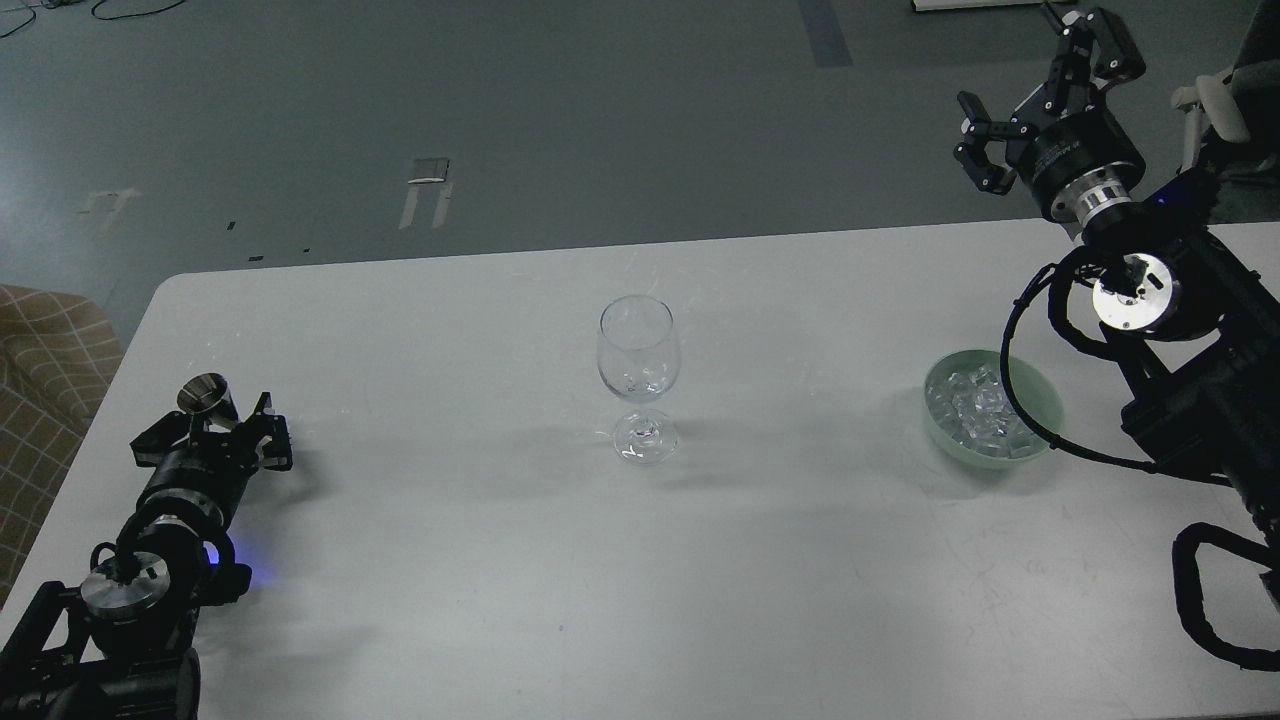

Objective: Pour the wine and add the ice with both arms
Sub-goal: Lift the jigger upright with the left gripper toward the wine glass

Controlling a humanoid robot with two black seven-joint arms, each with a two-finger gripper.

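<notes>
In the middle of the frame you are seeing a clear stemmed wine glass (639, 378) standing upright; its bowl is empty, no liquid showing. At right centre a pale green round bowl (1040, 395) is holding the ice (975, 405), a heap of small colourless cubes with white glints. A black cable is looping over its right side.

The left gripper (232, 425), at lower left, is lying low over the table around a dark object with a round metallic mouth (203, 392); whether it is clamping it you cannot tell. The right gripper (1040, 85), upper right, is hanging high with fingers spread wide, holding nothing.

The white table (450, 560) is filling the lower frame; behind it is lying a grey floor (550, 110) with tape marks.
</notes>
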